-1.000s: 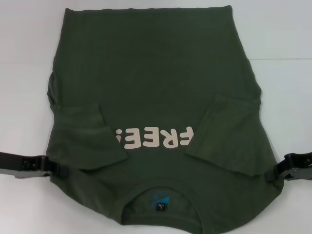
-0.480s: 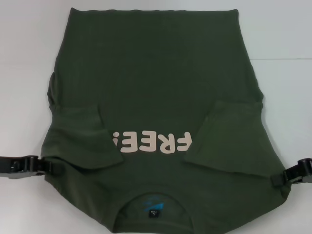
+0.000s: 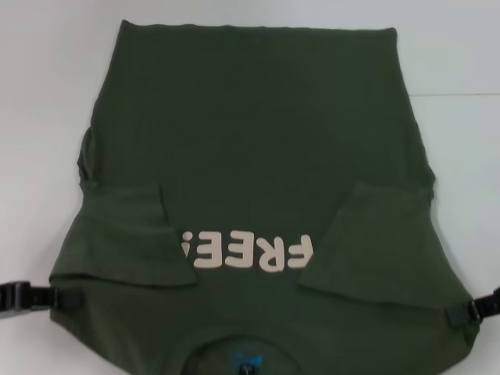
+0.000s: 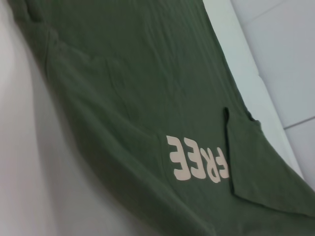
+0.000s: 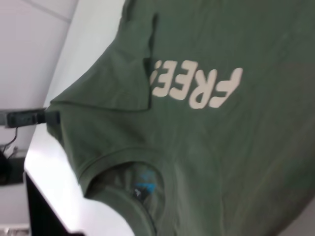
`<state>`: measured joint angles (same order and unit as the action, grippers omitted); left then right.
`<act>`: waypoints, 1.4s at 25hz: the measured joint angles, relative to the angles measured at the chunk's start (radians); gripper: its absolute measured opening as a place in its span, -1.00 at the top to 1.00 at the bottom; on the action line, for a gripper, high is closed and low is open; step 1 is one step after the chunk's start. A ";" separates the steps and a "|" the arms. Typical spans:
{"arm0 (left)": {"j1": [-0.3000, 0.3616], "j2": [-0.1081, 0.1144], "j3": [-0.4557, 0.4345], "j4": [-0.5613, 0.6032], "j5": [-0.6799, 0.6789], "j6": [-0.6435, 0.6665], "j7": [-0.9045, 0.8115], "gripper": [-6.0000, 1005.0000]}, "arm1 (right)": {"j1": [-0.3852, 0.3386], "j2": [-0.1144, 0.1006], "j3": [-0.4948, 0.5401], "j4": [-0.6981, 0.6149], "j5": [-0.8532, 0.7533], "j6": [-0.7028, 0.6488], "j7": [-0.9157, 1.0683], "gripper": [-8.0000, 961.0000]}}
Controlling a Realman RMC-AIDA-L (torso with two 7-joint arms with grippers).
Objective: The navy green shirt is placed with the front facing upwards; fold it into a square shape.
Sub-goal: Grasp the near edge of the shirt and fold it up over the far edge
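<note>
I see one navy green shirt [image 3: 258, 156] lying front up on the white table [image 3: 461, 133], its two sleeves folded in, with my left gripper [image 3: 58, 298] pinching its near left shoulder and my right gripper [image 3: 462, 312] pinching its near right shoulder.

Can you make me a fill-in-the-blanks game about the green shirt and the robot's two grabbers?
1. The pale letters on the navy green shirt spell ____.
2. Both short sleeves are folded ____ onto the chest.
3. The left gripper and the right gripper each grip a ____ of the shirt, beside the collar.
4. The shirt lies on a ____ table.

Missing words: FREE!; inward; shoulder; white
</note>
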<state>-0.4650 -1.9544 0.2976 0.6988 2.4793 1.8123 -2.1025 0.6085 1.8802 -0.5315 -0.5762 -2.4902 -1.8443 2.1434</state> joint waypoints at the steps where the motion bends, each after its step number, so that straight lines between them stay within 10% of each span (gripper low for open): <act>1: 0.008 0.000 -0.002 0.002 0.000 0.015 0.004 0.88 | -0.001 0.001 -0.005 0.001 -0.001 -0.010 -0.010 0.91; 17: 0.086 -0.008 -0.021 0.034 0.027 0.215 0.068 0.88 | -0.012 0.007 -0.066 0.007 0.000 -0.128 -0.093 0.91; 35: 0.025 0.001 -0.148 -0.050 -0.162 -0.045 0.114 0.88 | -0.020 0.009 0.223 0.006 0.026 0.044 -0.084 0.91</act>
<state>-0.4398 -1.9530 0.1500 0.6489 2.3174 1.7672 -1.9882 0.5881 1.8895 -0.3085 -0.5702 -2.4640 -1.8003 2.0598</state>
